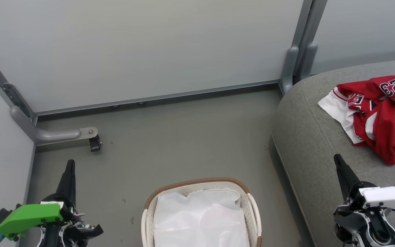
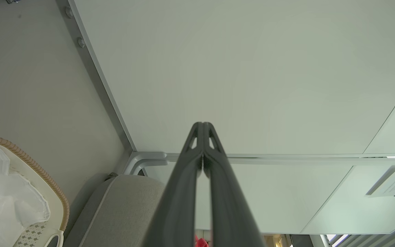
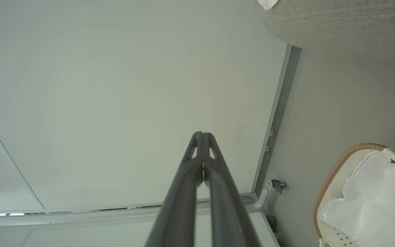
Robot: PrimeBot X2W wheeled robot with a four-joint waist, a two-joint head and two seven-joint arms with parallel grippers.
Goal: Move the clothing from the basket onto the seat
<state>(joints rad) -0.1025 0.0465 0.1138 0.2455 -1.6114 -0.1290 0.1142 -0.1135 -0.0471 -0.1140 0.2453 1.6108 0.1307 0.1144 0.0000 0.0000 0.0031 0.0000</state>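
**Foreground, lower left:** left gripper (image 1: 69, 169), its two long dark fingers pressed together and holding nothing.

**Foreground, lower right:** right gripper (image 1: 340, 164), likewise closed and empty, seen against the near part of the seat.

**Between them, on the grey floor (image 1: 183, 137):** oval white perforated plastic basket with a brown woven rim (image 1: 197, 181). It contains a plain white sheet lining (image 1: 201, 216) and no red fabric.

**Middle distance, right:** large grey woven-fabric upholstered seat with a rounded corner (image 1: 312, 137). On it lies the crumpled red jersey clothing with white trim and the number 23 (image 1: 387, 120), well apart from the basket. From this arrangement the transfer appears not yet done.

**Handling:** the clothing should be light, limp and somewhat slick. Any re-grasp is best taken at a raised fold or the thicker trimmed hem, pinching several layers.

**Background:** pale grey wall panels (image 1: 149, 44) in metal framing.
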